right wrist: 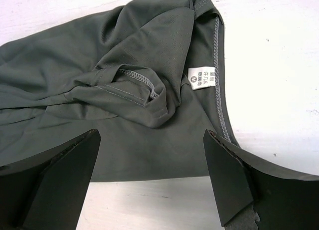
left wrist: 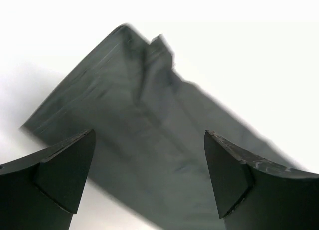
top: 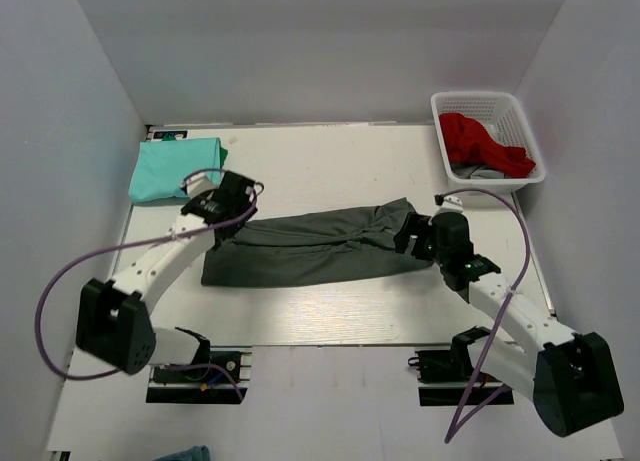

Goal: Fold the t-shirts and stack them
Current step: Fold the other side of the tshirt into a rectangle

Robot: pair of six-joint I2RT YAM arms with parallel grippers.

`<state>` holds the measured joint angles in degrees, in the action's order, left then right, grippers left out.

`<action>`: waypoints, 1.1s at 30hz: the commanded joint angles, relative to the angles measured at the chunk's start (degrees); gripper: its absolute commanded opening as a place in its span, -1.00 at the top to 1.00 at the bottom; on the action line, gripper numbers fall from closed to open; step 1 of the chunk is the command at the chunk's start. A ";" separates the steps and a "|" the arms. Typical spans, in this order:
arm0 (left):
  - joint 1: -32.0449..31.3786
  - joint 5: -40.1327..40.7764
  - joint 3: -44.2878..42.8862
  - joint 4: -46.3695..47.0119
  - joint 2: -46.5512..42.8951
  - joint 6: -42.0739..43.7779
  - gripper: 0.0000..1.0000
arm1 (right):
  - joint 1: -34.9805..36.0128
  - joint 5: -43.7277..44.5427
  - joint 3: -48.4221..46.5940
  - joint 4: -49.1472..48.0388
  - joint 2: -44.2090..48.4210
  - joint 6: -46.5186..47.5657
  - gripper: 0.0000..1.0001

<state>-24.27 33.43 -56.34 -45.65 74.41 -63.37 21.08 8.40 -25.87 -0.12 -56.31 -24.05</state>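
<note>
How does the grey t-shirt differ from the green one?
The grey t-shirt is dark charcoal; the green t-shirt is mint. The grey t-shirt lies stretched in a long band across the middle; the green t-shirt is a compact fold at the far left corner. Both rest on the table.

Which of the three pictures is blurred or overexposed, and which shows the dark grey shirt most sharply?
Left wrist view: the dark charcoal grey cotton t-shirt is blurred, and the table around it is washed out to white. Right wrist view: sharpest, with the seam stitching and white neck label crisp. Top view: even light, soft shadows.
</note>
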 commanded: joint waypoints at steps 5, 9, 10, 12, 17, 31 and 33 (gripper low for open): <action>5.98 -1.43 -13.44 -0.05 16.87 3.61 -0.97 | 0.01 0.64 -5.33 -1.64 -3.89 1.46 -0.81; 8.80 -5.99 -17.05 -3.12 23.56 4.22 -0.83 | -0.08 2.40 -6.74 -0.06 -5.82 1.46 -0.81; 9.59 -6.79 -17.84 -3.13 24.54 4.22 -0.77 | -0.08 3.10 -6.91 -0.14 -6.09 1.20 -0.81; 10.12 -8.73 -17.84 -3.13 25.87 4.92 -0.63 | -0.25 3.89 -6.92 -0.06 -6.44 1.11 -0.81; 10.65 -12.16 -17.84 -0.24 27.89 5.45 0.20 | -0.16 4.87 -7.09 -0.67 -7.84 -0.29 -0.81; 11.18 -8.56 -14.06 -0.32 21.22 7.29 1.00 | 0.10 4.87 -16.83 0.03 -22.16 -5.12 -0.31; 11.18 -8.56 -12.66 0.20 19.55 7.82 1.00 | 0.01 4.61 -18.07 1.77 -24.54 -5.74 -0.16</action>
<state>-13.34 23.20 -70.22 -46.87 99.39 -56.80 21.08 12.05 -40.77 0.43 -78.91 -27.88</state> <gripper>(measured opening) 0.019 0.598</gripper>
